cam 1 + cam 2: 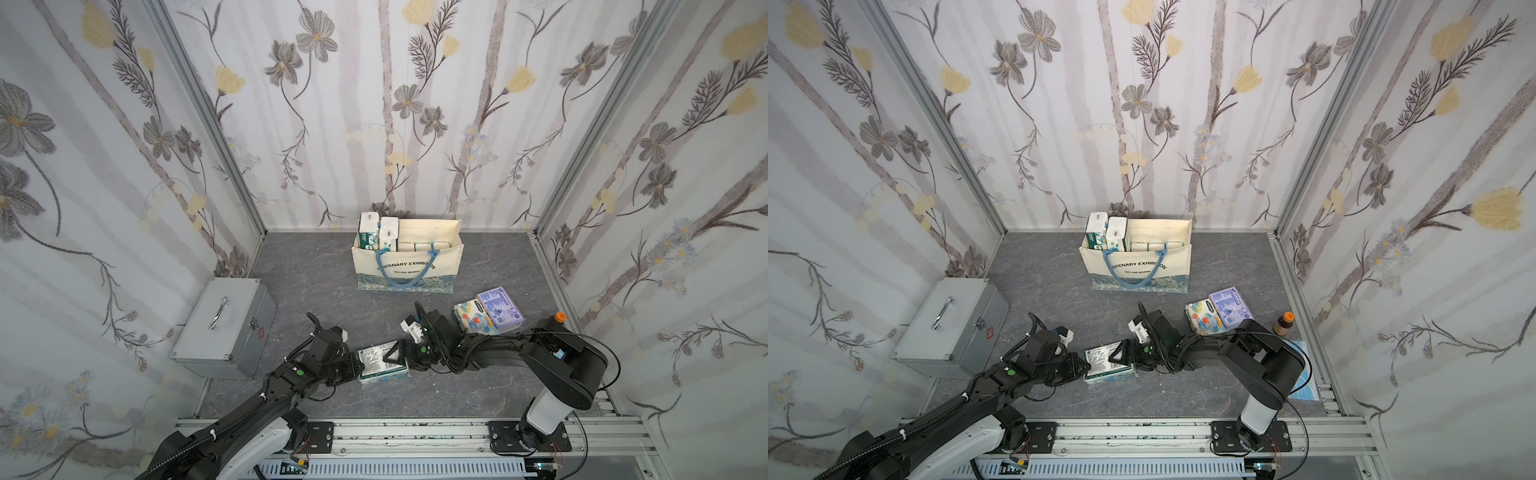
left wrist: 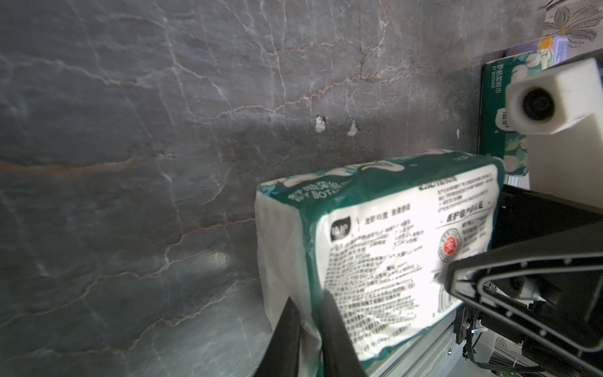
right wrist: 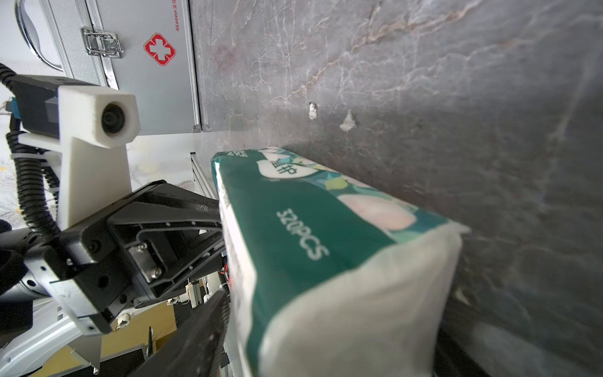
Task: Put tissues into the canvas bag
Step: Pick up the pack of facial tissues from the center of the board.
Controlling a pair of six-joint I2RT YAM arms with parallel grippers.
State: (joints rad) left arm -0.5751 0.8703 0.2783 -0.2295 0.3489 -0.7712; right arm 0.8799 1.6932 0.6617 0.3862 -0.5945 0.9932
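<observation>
Both top views: three packs [image 1: 376, 365] outside canvas bag [image 1: 409, 272], two upright inside.

Dark green, white-labelled pack [image 1: 376, 360]; cream bag [image 1: 444, 266] with blue floral band.

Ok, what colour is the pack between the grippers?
Dark green pack, white label; best in left wrist view.

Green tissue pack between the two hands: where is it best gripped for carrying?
Likely by its broad faces, well in from the end, coming level from the side opposite the left hand: the green tissue pack is a soft flat brick, label up, pinched only at that end.
</observation>
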